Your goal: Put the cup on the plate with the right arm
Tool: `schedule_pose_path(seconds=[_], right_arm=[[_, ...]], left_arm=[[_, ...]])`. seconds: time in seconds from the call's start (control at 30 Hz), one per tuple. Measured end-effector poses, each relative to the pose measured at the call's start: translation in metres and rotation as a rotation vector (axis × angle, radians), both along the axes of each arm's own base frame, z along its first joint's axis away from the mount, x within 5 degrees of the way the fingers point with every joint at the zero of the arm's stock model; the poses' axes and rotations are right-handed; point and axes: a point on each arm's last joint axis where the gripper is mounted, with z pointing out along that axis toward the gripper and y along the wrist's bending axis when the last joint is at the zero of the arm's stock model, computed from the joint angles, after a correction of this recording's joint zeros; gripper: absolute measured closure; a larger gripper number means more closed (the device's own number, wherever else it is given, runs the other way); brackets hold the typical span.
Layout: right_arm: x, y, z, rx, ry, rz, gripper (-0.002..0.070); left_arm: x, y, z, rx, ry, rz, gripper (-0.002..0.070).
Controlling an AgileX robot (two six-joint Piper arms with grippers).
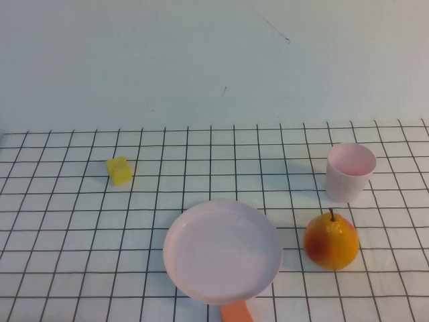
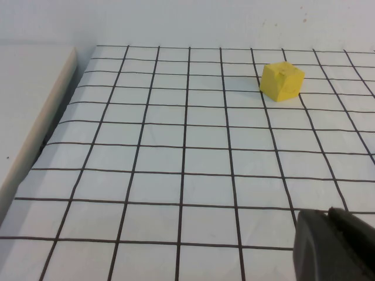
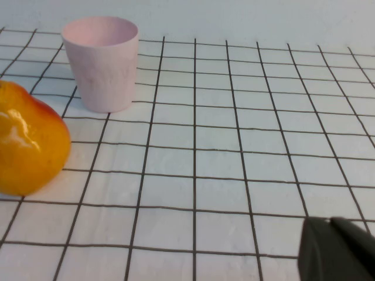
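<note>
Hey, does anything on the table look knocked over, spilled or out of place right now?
Nothing stands out. The cup stands upright and empty beside the pear, the plate lies flat and bare, and the yellow block sits alone. An orange object pokes from under the plate's near edge. The left gripper and right gripper hang high, away from everything.

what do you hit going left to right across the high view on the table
yellow block → plate → pear and cup, which overlap in left-right span, the cup farther back. Neither gripper shows in the high view; a dark part of each shows in its own wrist view, high over the table.
</note>
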Motion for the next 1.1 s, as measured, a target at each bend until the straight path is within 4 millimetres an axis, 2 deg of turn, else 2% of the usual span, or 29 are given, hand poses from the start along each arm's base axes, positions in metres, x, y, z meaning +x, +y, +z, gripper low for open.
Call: schedule_pose_path(seconds=[0.83, 1.1], right_arm=[[0.000, 0.000, 0.000, -0.002, -0.002, 0.000, 0.0678], [0.004, -0.001, 0.012, -0.007, -0.140, -0.007, 0.0678]], left_arm=[[0.000, 0.000, 0.000, 0.000, 0.000, 0.000, 0.0678], [0.000, 0.000, 0.000, 0.000, 0.000, 0.000, 0.0678]])
